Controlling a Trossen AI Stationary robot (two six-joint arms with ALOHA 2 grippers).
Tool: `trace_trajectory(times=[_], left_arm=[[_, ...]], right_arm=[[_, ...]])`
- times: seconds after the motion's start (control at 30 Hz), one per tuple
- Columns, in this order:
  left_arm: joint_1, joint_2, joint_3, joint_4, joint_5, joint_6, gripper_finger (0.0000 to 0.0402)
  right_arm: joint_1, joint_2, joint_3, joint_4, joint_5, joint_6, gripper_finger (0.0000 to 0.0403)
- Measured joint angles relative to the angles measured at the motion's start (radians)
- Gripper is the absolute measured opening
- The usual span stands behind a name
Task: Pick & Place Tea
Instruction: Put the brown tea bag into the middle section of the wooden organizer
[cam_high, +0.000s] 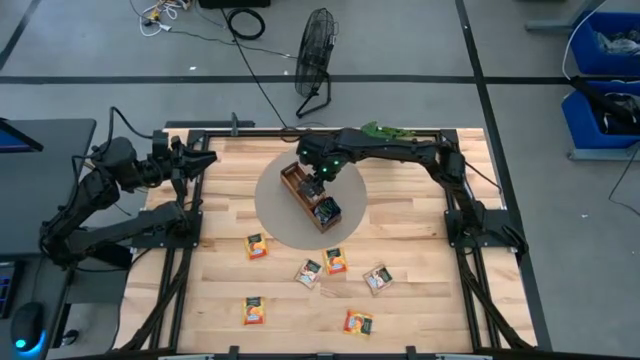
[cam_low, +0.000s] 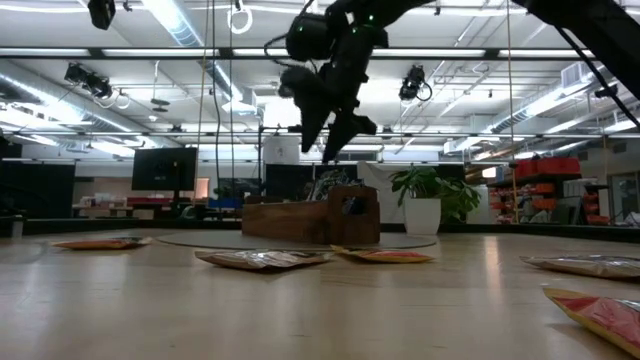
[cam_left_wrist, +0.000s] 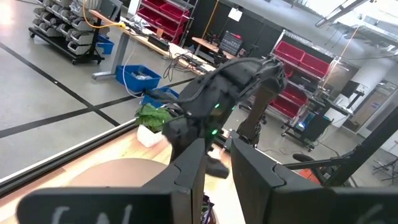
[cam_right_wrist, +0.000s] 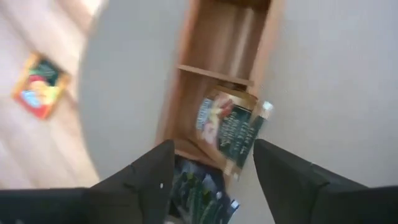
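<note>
Wooden desk (cam_high: 420, 300), centre frame: my right gripper (cam_right_wrist: 208, 171) hovers with fingers apart above the tray (cam_high: 311, 197), a sachet (cam_right_wrist: 229, 127) lying in its middle compartment. Six sachets (cam_high: 257, 246) remain across the lower frame. Left gripper (cam_high: 200, 160), upper left: fingers slightly apart.

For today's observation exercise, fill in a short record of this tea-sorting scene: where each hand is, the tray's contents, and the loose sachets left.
right hand: open, hovering over the wooden tray
left hand: waiting at the table's left edge, away from the tray
tray position: on a round grey mat
tray contents: a sachet in the middle compartment, dark sachets in the end one
loose sachets on table: six, e.g. one orange
plant: at the table's far edge
</note>
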Motion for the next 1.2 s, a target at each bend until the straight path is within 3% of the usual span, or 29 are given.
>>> trace_trajectory(times=[0.6,1.0,1.2], left_arm=[[0.0,0.002,0.0,0.0,0.0,0.016,0.0083],[0.0,0.002,0.0,0.0,0.0,0.016,0.0083],[0.0,0.002,0.0,0.0,0.0,0.01,0.0083]], right_arm=[[0.113,-0.214,0.001,0.678,-0.171,-0.071,0.0203],[0.189,-0.258,0.001,0.74,-0.127,-0.044,0.0114],[0.218,-0.294,0.001,0.858,-0.127,-0.056,0.0066]])
